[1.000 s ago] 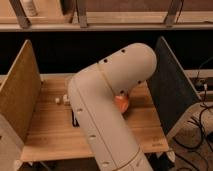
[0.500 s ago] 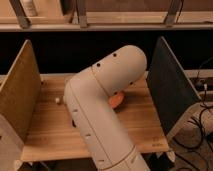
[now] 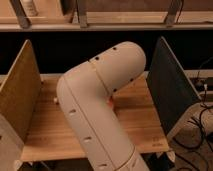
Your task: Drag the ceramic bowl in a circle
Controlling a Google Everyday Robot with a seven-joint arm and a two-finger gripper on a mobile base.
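Observation:
The big cream arm fills the middle of the camera view and covers the middle of the wooden table. Only a thin red-orange sliver of the ceramic bowl shows at the arm's right edge, near the table's middle. The gripper is hidden behind the arm's elbow, so it is not in view. Whether anything touches the bowl is hidden.
A tan wooden side panel stands on the left and a dark grey panel on the right. A small pale object peeks out left of the arm. Cables hang at the far right. A shelf runs along the back.
The arm's elbow has swung left and toward the camera, covering more of the bowl. The visible orange patch has shrunk from a clear wedge to a sliver.

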